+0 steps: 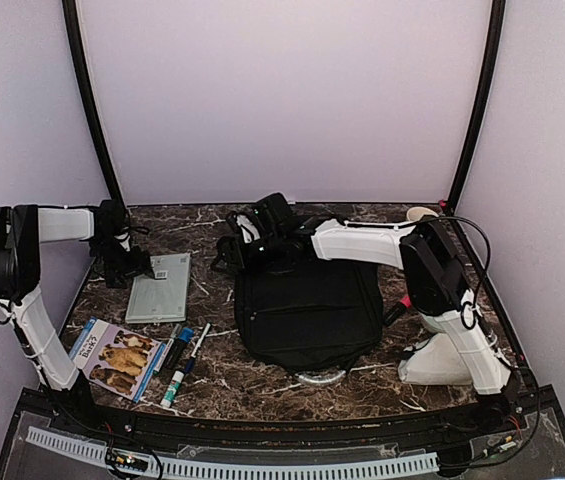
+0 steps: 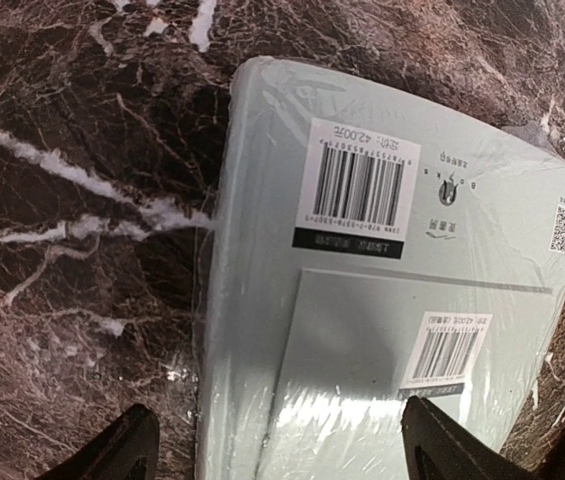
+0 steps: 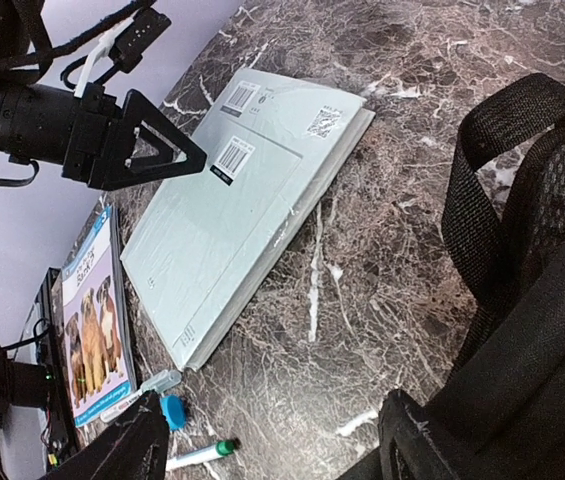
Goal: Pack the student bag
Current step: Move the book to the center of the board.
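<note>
1. Strip (image 1: 232,462): white, slotted, runs along the near edge in front of the arm bases.
2. Dog book (image 1: 117,357): front left, cover up, flat on the table (image 1: 382,225).
3. Pens (image 1: 184,358): a few, just right of the dog book. One has a blue cap and one a green tip.
4. Grey book (image 1: 159,287): behind the pens, flat, film-wrapped, barcode labels facing up.
5. Left gripper (image 2: 280,435): above the far end of the grey book, pointing down. Jaws are spread wide with nothing between them. Whether it touches the cover cannot be told.
6. Bag (image 1: 307,310): black and the largest item. It lies flat at mid-table, right of the grey book and apart from it. The straps (image 3: 502,170) are bunched at its far end and a grey loop (image 1: 317,378) shows at its near end. Whether the zip is open or closed cannot be told.
7. Right gripper (image 3: 262,440): low at the far left corner of the bag, beside the straps. Jaws are parted and empty, with bare marble showing between them. One finger is close against the fabric.

Handling note, bag: it looks soft and limp throughout, and probably light as it lies.
- Expect it to sag and fold if lifted from one point.
- The woven cloth should grip well and nothing on it seems fragile.
- The best holds are likely a strap, the loop, or a pinch of fabric at a zip seam.
- The flat panel gives the jaws no edge to close on.
- One gripper will likely need to hold the mouth open while the other loads.
</note>
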